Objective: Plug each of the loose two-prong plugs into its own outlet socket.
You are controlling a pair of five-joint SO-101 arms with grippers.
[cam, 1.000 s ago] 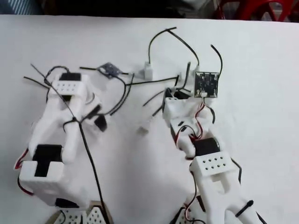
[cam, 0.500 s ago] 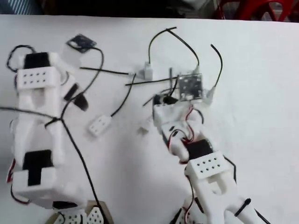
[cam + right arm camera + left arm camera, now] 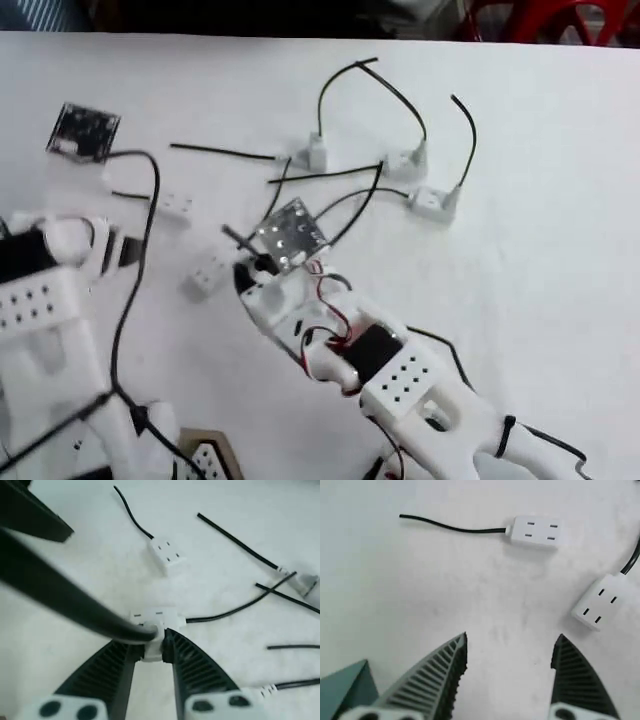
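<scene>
HIGH: right gripper (image 3: 248, 272) at centre of table (image 3: 560, 120), white rectangular plastic outlet socket (image 3: 210, 270) at its 9 o'clock; white corded plugs (image 3: 405, 160) loose toward 1 o'clock | LEFT WRIST: left gripper (image 3: 510, 652) spread, empty; second white socket (image 3: 537, 531) unfilled | RIGHT WRIST: jaws clamped on small white plug (image 3: 152, 647) at socket; seating unclear, rest unplugged.

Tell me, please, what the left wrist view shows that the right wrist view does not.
Particular to the left wrist view: the left gripper, open, and a teal corner piece. Particular to the right wrist view: the right gripper, shut on what looks like a white plug, and several more loose black cords. Both share the white table and the same two sockets: one socket with a free-ended cord, and a second socket.
</scene>
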